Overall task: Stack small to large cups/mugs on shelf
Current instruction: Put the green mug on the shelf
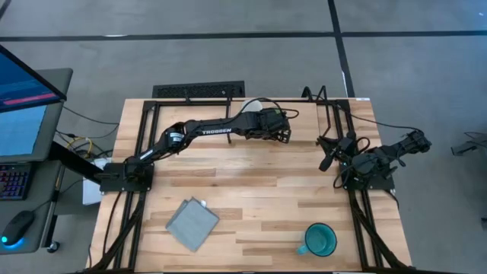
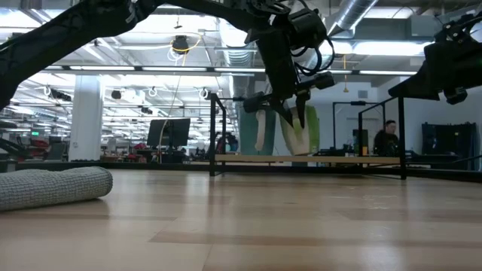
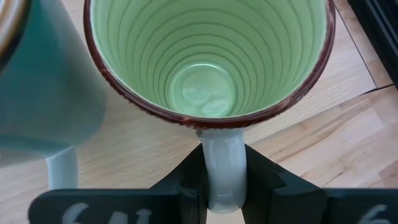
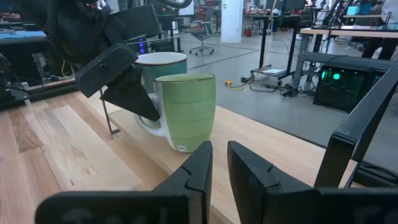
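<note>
While the green mug (image 3: pixel 208 59) stands on the shelf (image 4: pixel 273 152) beside another mug (image 4: pixel 163 63), our left claw (image 3: pixel 224 186) clamps its handle. Next we release it there. Our right claw (image 4: pixel 219 163), nearly closed, waits empty nearby.

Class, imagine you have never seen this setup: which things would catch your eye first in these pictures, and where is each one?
First, the left gripper, reaching over the shelf at the table's far edge, shut on the handle of the light green mug. Right beside that mug stands another mug. Alone near the table's front edge sit a teal mug and, further left, a folded grey cloth, while the right gripper waits at the table's right side.
</note>
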Controlling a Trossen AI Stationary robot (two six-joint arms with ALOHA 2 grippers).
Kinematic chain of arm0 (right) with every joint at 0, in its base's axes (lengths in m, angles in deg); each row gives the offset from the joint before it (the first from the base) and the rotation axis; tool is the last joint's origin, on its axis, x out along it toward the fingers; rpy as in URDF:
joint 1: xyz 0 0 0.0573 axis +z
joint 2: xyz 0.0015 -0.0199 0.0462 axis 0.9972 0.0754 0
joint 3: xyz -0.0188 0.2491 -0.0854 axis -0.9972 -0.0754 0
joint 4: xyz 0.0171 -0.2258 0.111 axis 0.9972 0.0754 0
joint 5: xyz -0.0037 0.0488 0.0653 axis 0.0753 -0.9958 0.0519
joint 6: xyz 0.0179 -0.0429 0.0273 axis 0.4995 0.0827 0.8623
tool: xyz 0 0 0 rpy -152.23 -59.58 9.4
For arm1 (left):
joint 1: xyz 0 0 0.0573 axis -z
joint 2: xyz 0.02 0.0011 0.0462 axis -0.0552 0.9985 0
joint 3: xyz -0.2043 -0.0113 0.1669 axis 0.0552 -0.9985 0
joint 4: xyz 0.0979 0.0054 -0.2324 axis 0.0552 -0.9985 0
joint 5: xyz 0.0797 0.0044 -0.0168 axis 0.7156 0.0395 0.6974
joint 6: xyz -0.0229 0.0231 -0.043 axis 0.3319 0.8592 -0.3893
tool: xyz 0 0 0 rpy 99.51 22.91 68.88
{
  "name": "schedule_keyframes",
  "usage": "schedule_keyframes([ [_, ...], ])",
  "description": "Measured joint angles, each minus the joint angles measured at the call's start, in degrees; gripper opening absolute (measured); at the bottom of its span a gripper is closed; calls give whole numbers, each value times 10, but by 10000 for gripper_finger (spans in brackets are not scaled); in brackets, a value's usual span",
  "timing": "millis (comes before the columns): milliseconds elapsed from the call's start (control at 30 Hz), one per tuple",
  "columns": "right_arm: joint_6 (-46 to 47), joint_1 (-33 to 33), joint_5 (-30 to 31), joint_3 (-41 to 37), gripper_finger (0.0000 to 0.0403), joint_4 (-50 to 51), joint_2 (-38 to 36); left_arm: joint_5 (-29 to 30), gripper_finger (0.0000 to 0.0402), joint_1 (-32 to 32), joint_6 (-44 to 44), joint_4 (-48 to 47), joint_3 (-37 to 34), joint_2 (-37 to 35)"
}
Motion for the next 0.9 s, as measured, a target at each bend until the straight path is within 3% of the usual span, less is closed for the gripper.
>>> schedule_keyframes([
  [267,0,0,0,0,74,0,0,0,56,0,-1,1,0,0],
  [633,0,0,0,0,74,0,0,-5,124,0,-3,2,0,0],
  [900,0,0,0,0,74,0,0,-13,140,0,-3,30,0,0],
])
